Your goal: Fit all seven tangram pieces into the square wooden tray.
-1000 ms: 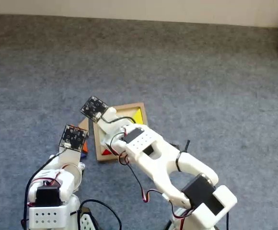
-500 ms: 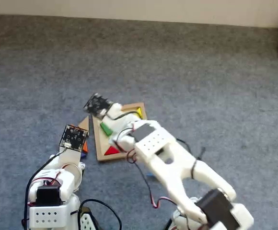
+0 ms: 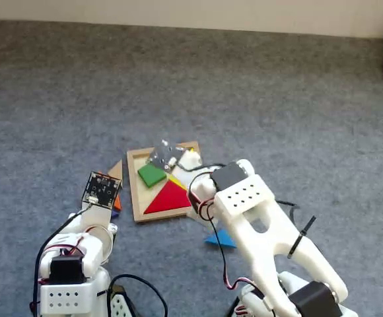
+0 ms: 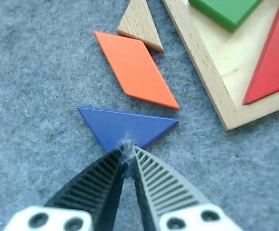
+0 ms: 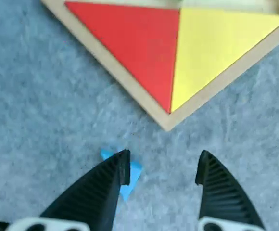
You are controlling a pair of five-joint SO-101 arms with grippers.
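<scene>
well, my right gripper (image 5: 164, 156) hangs jaws apart over the small light-blue triangle (image 5: 133, 172) (half hidden from me), near a corner of the square wooden tray (image 5: 106, 57). closing off-centre may skid it. my left gripper (image 4: 127, 151), pinched together, touches the dark-blue triangle (image 4: 127, 126).

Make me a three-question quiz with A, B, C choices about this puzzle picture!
1. Where is the orange piece? A on the carpet beside the tray; B inside the tray; C in a gripper.
2. What colour is the square piece in the tray? A purple; B green; C pink.
3. The right gripper is: A open; B shut; C holding a piece.
Answers: A, it lies flat just outside the tray's rim; B, the high view shows it green; A, its fingers stand apart above the carpet.
</scene>
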